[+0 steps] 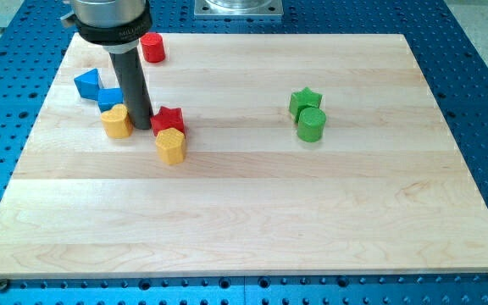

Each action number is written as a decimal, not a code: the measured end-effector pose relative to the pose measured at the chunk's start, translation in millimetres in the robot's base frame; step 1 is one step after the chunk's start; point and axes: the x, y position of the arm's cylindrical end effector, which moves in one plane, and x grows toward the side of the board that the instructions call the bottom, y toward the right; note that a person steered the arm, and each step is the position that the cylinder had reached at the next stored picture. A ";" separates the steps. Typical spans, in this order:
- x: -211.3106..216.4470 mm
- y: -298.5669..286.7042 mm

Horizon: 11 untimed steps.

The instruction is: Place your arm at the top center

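My tip [141,126] rests on the wooden board [252,212] at the view's left. It stands between a yellow block [116,121] on its left and a red star block [169,119] on its right, close to both. A yellow hexagonal block [170,146] lies just below the red star. A blue block [109,98] sits left of the rod, and a blue triangular block [87,83] lies further up and left. A red cylinder [152,47] stands near the top edge, right of the rod's housing.
A green star block [305,102] and a green cylinder [311,124] sit touching, right of centre. The board lies on a blue perforated table [473,51]. A metal mounting plate [239,8] shows at the top centre.
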 end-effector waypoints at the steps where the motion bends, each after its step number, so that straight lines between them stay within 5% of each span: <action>1: 0.1 0.0; 2: 0.0 11.1; 4: -22.6 164.5; 5: -60.5 191.7; 8: -170.9 196.6; 11: -211.0 234.1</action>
